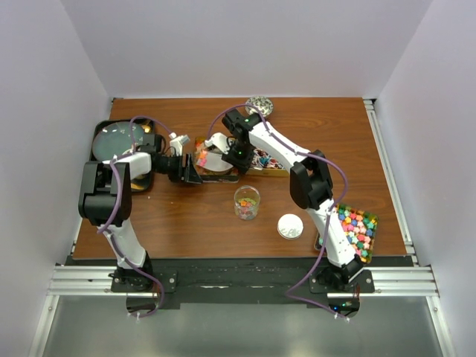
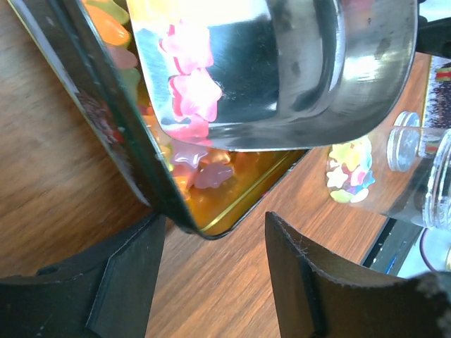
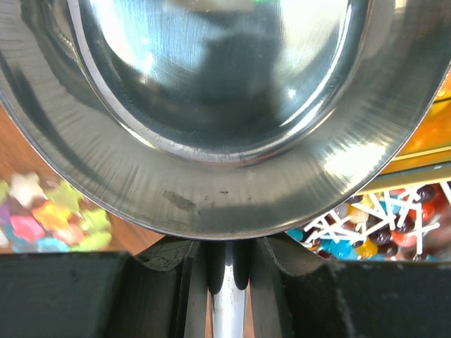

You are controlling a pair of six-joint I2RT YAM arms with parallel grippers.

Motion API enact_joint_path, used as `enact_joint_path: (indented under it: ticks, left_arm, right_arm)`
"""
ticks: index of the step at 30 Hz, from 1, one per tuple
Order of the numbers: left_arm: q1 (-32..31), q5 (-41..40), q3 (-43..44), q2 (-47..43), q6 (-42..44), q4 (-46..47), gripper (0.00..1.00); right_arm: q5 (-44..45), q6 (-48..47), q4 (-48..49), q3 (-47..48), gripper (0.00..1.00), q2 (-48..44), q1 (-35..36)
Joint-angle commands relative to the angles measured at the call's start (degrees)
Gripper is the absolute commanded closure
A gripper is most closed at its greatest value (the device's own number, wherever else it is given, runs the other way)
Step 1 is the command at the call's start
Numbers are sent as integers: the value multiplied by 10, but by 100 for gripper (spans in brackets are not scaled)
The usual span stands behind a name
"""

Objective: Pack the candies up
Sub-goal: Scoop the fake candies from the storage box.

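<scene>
White walls box in a brown wooden table [image 1: 186, 223], and from my seat the job looks only just begun. The clear jar [image 1: 247, 202] standing mid-table holds a shallow layer of candies [image 1: 247, 208], pastel star-like shapes in the left wrist view, with most of its height bare. Its white lid [image 1: 290, 226] lies off to the side, so filling and capping are both, I judge, left to do. Nearly all the sweets are in their supply containers. The orange and pink gummies [image 2: 204, 172] lie in a gold-lined tin [image 2: 106, 113] at the centre. The red-blue-white wrapped pieces [image 3: 373, 229], on white sticks, fill a tray [image 1: 277, 172] just beside the tin. The bright cube pieces [image 1: 357, 227] are heaped in a tray [image 1: 374, 220] near the right arm's base, well apart from the jar. A small round dish [image 1: 259, 105] sits at the far edge, its contents too small to tell. The right gripper [image 3: 225, 253] is clamped tight on the handle of a steel scoop [image 3: 225, 105], whose bowl hangs over the gummy tin. I see pink star-shaped gummies in the bowl, near its front edge. The left gripper [image 2: 215, 222] has its jaws apart and grasps nothing. The tin's near corner lies just ahead, between the fingers [image 2: 106, 282].
</scene>
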Motion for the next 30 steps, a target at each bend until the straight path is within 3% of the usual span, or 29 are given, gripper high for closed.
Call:
enact_joint_path:
  ticks: [1, 15, 19, 25, 30]
  left_arm:
    - [-4, -11, 1, -35, 11, -12, 37]
    - [7, -29, 17, -122, 97, -99, 34]
    - [44, -29, 30, -135, 82, -93, 32]
    - [60, -46, 62, -135, 68, -99, 28]
    - [60, -58, 66, -128, 59, -106, 27]
  right_arm:
    - [-47, 26, 78, -61, 100, 11, 22]
    - [-67, 33, 230, -244, 100, -142, 11]
    - [-86, 46, 285, -296, 100, -182, 0]
    - [-127, 123, 532, -493, 100, -316, -30]
    - [-131, 127, 551, -520, 100, -326, -37]
